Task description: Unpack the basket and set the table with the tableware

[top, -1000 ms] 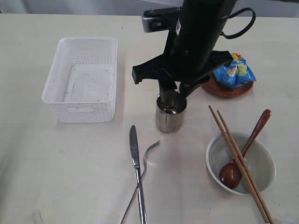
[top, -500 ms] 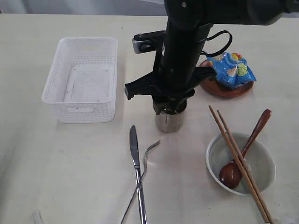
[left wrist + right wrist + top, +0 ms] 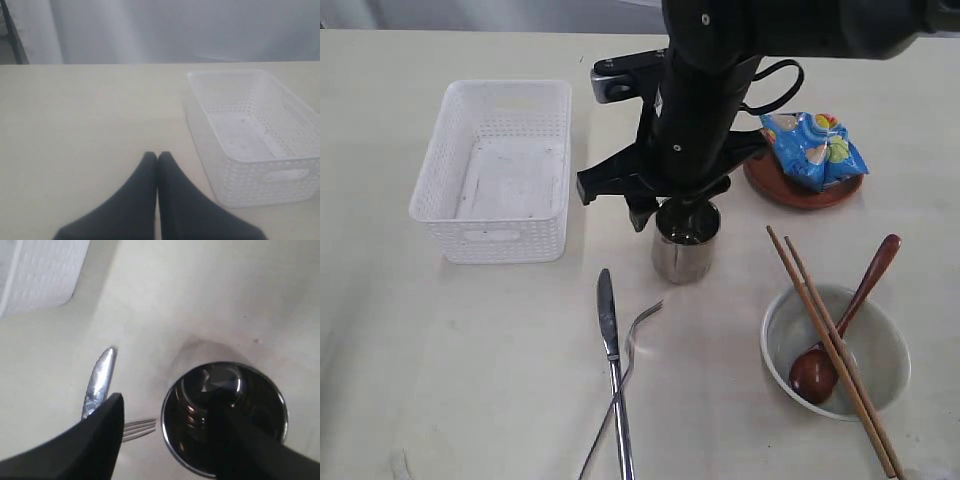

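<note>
Lowered slightly, right end effector (image 3: pixel 166 399) hangs spread over the steel cup (image 3: pixel 682 256) (left end effector (image 3: pixel 158 165) pinched closed).

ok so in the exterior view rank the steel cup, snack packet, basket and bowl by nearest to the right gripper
1. steel cup, directly under the right gripper.
2. blue snack packet, to the right, on the brown plate.
3. basket, on the left.
4. bowl, at lower right.

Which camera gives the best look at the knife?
The exterior view: the knife lies in plain sight, all but the end of its handle. The right wrist view catches only its blade tip; the left wrist view misses it entirely.
</note>
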`<state>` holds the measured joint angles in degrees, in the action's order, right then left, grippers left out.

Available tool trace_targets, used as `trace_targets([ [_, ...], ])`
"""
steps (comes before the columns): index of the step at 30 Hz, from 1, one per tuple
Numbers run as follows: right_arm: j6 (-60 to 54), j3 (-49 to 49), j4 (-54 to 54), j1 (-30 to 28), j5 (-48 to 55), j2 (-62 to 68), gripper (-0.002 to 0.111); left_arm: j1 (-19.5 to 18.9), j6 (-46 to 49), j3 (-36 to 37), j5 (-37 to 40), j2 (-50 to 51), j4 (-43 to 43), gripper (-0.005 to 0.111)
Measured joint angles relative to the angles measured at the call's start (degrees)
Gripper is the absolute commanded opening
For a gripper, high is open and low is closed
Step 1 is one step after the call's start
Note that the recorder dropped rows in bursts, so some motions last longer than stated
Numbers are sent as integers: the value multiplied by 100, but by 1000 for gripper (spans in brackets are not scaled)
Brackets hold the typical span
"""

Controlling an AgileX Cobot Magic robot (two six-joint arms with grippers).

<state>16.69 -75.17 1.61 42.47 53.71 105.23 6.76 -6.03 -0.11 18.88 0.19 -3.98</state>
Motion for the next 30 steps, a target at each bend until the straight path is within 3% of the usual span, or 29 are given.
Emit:
trace_targets([
  [10,0,0,0,0,-78,502,46,0,0,0,0,0,0,0],
  [17,-60,0,-38,0,-258,680,-1,0,0,0,0,0,0,0],
  [30,-152,-556,-508,0,-502,724,0,0,0,0,0,0,0,0],
])
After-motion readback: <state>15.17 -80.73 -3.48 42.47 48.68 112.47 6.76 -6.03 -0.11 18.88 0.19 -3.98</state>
